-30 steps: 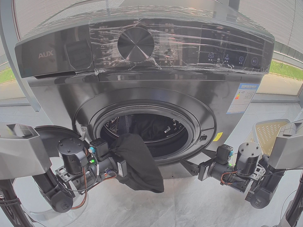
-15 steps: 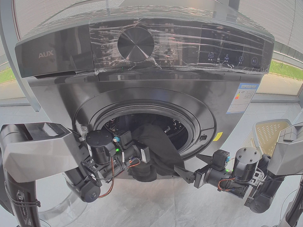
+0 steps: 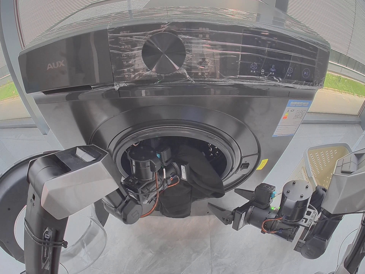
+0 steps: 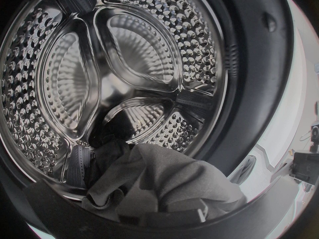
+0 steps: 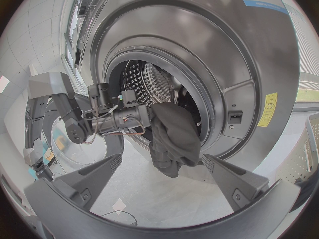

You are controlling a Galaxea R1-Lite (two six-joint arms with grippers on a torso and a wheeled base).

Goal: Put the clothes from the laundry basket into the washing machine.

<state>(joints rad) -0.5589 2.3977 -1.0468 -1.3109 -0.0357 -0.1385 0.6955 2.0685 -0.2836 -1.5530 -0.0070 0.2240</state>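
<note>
We are carrying the left gripper [image 3: 192,170], clamped on the dark garment [image 3: 205,176], from slightly higher outside down into the washing machine [image 3: 213,107] mouth, cloth half in, while the right gripper [image 3: 224,200] hangs wide open, empty.

Three cameras, one washing machine [image 3: 213,107].
Your head view looks down on its front. Your left wrist view peers close into the drum [image 4: 133,50]. Your right wrist view faces that drum from outside, farther back. All share the dark garment [image 3: 201,172].
</note>
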